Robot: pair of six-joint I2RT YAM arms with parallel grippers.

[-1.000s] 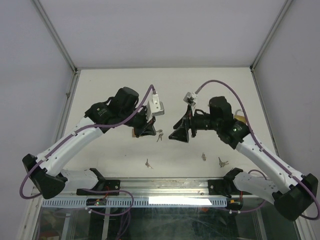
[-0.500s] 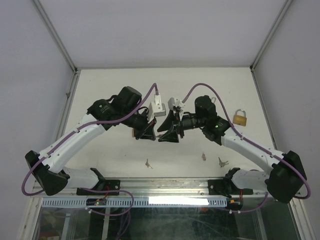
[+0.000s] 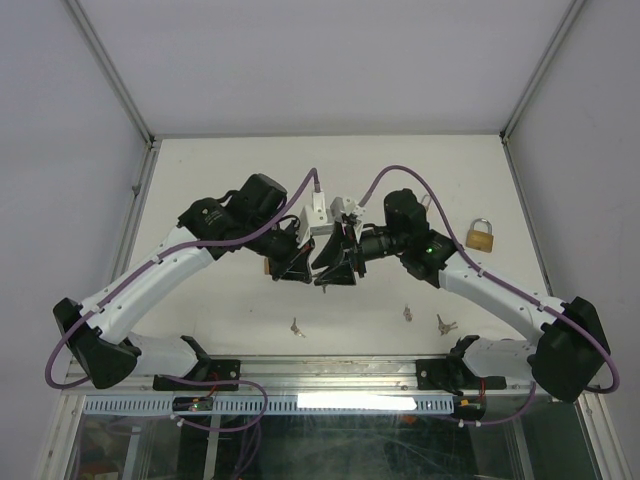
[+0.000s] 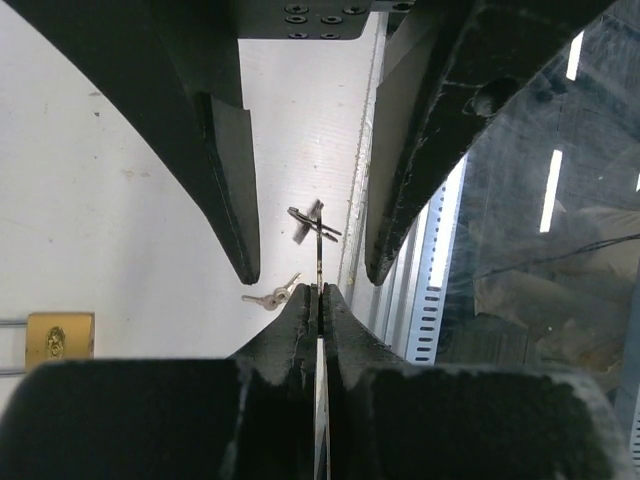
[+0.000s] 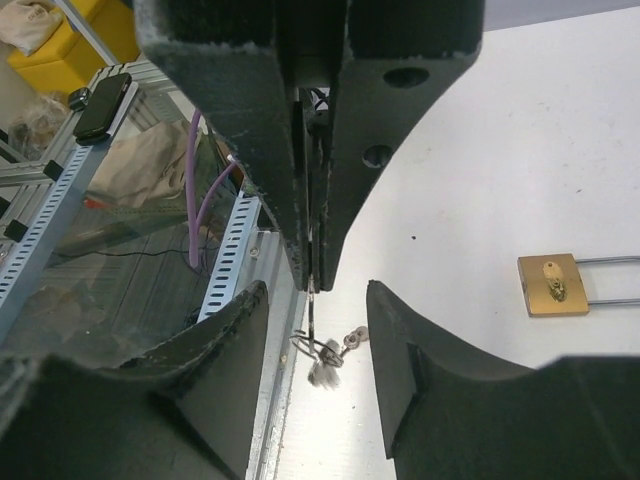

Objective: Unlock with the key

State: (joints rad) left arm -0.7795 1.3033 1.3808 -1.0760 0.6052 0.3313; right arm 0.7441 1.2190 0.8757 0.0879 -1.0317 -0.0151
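We have the key point(image 4: 319, 265) pinched in our closed left hand point(image 3: 290, 270), our right hand point(image 3: 335, 272) half open around it, and the padlock point(image 3: 481, 238) untouched on the desk point(image 3: 400, 180), not yet unlocked.

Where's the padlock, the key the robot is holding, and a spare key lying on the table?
padlock point(image 3: 481, 241), top view, on its brass body.
held key point(image 4: 318, 265), left wrist view, on its thin blade.
spare key point(image 3: 296, 326), top view, on its middle.
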